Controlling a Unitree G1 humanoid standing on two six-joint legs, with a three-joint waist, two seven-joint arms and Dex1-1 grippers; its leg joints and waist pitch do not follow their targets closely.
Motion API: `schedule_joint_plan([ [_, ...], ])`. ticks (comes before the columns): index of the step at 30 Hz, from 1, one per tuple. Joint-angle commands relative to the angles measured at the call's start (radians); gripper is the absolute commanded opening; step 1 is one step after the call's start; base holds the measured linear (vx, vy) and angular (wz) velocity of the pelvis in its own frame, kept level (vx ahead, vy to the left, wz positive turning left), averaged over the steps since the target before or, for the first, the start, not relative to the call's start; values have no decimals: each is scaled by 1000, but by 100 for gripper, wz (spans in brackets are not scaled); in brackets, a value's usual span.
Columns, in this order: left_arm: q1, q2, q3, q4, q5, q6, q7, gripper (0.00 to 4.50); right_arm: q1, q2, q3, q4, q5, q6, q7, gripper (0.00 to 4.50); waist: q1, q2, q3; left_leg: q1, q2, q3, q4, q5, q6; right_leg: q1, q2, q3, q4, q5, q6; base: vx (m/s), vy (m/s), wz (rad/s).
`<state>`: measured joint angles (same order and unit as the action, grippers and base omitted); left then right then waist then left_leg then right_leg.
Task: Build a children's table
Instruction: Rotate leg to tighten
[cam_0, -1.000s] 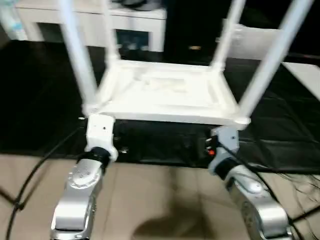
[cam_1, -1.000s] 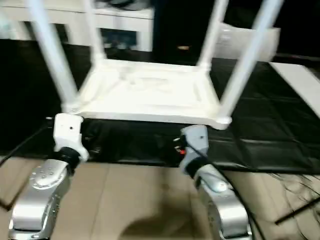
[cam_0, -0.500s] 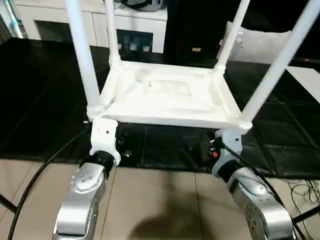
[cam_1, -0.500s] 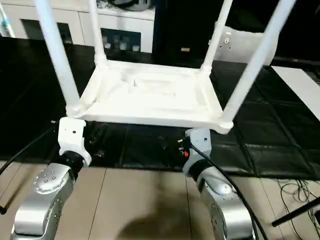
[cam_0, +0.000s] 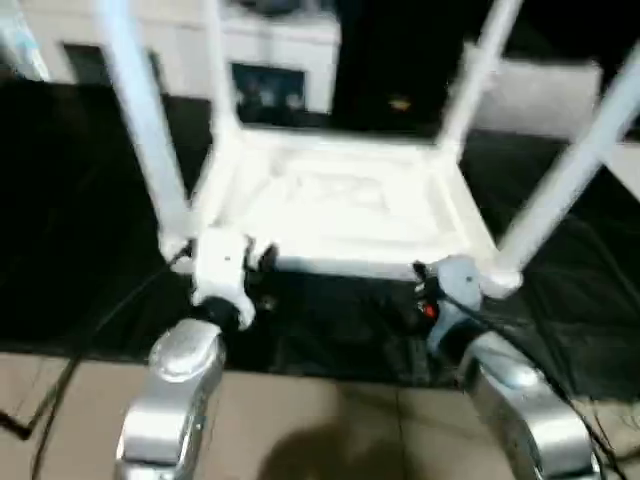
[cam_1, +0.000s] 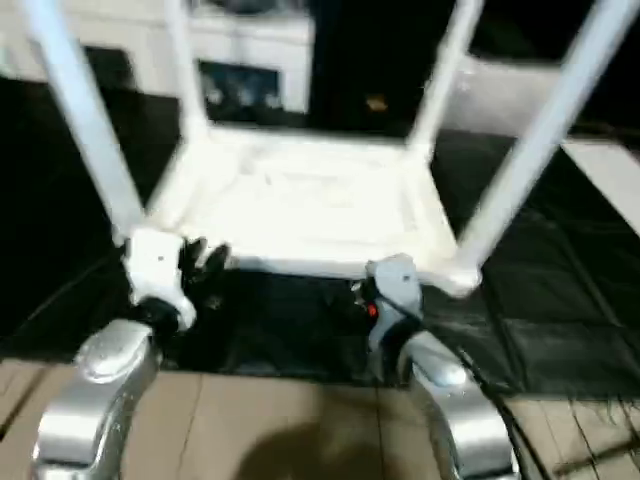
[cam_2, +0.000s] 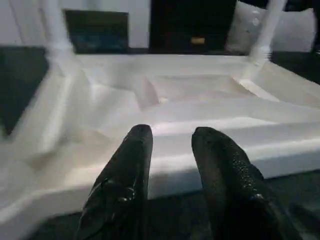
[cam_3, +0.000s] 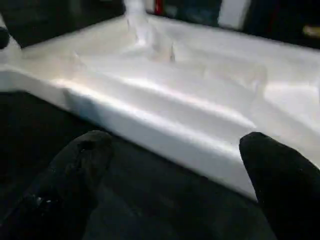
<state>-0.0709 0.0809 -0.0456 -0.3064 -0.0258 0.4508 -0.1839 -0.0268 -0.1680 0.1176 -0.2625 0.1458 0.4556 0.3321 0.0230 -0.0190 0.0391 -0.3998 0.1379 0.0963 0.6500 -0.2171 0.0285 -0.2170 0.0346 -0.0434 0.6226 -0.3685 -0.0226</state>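
The children's table (cam_0: 340, 200) lies upside down on the black mat, ribbed underside up. Its four white legs stand in the corner sockets: near left (cam_0: 140, 120), far left (cam_0: 215, 70), far right (cam_0: 475, 70) and near right (cam_0: 570, 170). My left gripper (cam_2: 172, 135) is at the near rim by the near-left corner, fingers (cam_0: 262, 255) a little apart, nothing between them. Facing the same near rim (cam_3: 150, 125) closer to the near-right corner, my right gripper (cam_3: 175, 150) stands wide open and short of it.
The black mat (cam_0: 70, 200) covers the floor under the table; tan floor (cam_0: 320, 420) lies nearer me. A white cabinet (cam_0: 270, 50) stands at the back and a grey-white pillow (cam_0: 540, 90) at the back right. A black cable (cam_0: 60, 400) runs by my left arm.
The whole view has shifted and blurred. My left wrist sits slightly further right along the rim, its black fingers now showing beside it. Both grippers keep the same opening.
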Motion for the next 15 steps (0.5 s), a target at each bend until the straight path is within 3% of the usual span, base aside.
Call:
schedule_joint_plan([
  [1, 6, 12, 9, -7, 7, 8, -8, 178, -2, 6, 13, -7, -2, -1, 1, 450, -16, 22, -26, 31, 108, -55, -103, -34, 84, 13, -108, 1, -72, 91, 7, 104, 65, -6],
  [2, 7, 19, 7, -9, 9, 9, -13, 178, -3, 8, 13, -7, -1, -1, 0, 450, -64, 38, -63, 186, 195, -169, -130, -108, 265, -121, -82, -21, 77, -43, 5, 129, 48, -8],
  [3, 12, 26, 4, -17, 7, 8, -21, 178, -1, 8, 18, -4, -4, -5, -1, 450, -72, 31, -69, 187, 184, -178, -110, -11, 392, -156, -97, -13, 118, -60, 25, 129, 48, -8],
  [4, 12, 26, 3, -17, 7, 9, -21, 178, -1, 9, 18, -4, -3, -6, -1, 450, -71, 34, -65, 175, 170, -161, -102, 19, 406, -176, -100, -11, 129, -28, 48, 87, 33, 5],
  [5, 17, 29, 3, -23, 7, 15, -20, 178, -1, 11, 18, 1, 2, -10, -1, 450, -73, 23, -52, 132, 142, -104, -123, 0, 391, -179, -93, -16, 142, 44, 85, 0, 0, 0],
  [6, 23, 35, 0, -27, 12, 17, -22, 178, -3, 10, 21, 6, 1, -14, -1, 450, -75, 4, -39, 88, 122, -56, -156, -132, 342, -158, -98, -13, 112, 106, 76, 0, 0, 0],
  [7, 31, 42, -3, -31, 15, 20, -24, 178, -7, 10, 24, 11, -1, -20, -1, 450, -78, -20, -33, 73, 79, -23, -153, -288, 253, -137, -122, 13, 13, 142, 43, 0, 0, 0],
  [8, 44, 39, 3, -38, 2, 12, -21, 178, -11, 11, 26, 19, -4, -25, 1, 450, -68, -37, -29, 45, 47, 4, -142, -383, 182, -111, -148, 41, -57, 58, 42, -7, -118, -2],
  [9, 47, 37, 5, -39, -1, 9, -21, 178, -12, 11, 26, 21, -4, -26, 1, 450, -36, -53, -25, 41, 5, 26, -17, -326, 68, -93, -253, 120, -150, -490, 35, -7, -118, -2],
  [10, 55, 31, 14, -44, -15, 7, -20, 178, -16, 9, 29, 27, -6, -31, 8, 450, -31, -41, -15, 34, 28, 4, 17, -242, 34, -94, -309, 142, -179, -673, 7, -8, -110, -11],
  [11, 66, 35, 15, -45, -18, 6, -21, 178, -19, 6, 32, 34, -6, -38, 19, 450, -24, -53, -34, -14, 40, -11, -1, -103, -3, -50, -284, 139, -146, -606, -18, 0, 0, 0],
  [12, 85, 47, 14, -49, -21, -5, -33, 178, -21, 5, 33, 40, 1, -40, 32, 450, -21, -37, -43, 6, 55, -3, -76, 3, -34, -76, -207, 85, -97, -290, -46, 0, 0, 0],
  [13, 108, 55, 23, -59, -30, -16, -41, 178, -21, 8, 32, 39, 25, -37, 52, 450, -27, -23, -39, 17, 66, -4, -91, 22, -33, -95, -183, 68, -76, -123, -68, 52, -26, -1],
  [14, 113, 50, 36, -64, -28, -14, -28, 178, -20, 10, 31, 36, 32, -33, 55, 450, -38, -17, -47, 26, 71, -1, -88, 78, -29, -100, -160, 57, -45, 165, -111, 0, 0, 0],
  [15, 117, 46, 44, -68, -26, -13, -17, 178, -20, 10, 29, 34, 37, -31, 58, 450, -39, -5, -58, 31, 71, -2, -82, 162, -21, -96, -159, 52, -27, 376, -157, 0, 0, 0],
])
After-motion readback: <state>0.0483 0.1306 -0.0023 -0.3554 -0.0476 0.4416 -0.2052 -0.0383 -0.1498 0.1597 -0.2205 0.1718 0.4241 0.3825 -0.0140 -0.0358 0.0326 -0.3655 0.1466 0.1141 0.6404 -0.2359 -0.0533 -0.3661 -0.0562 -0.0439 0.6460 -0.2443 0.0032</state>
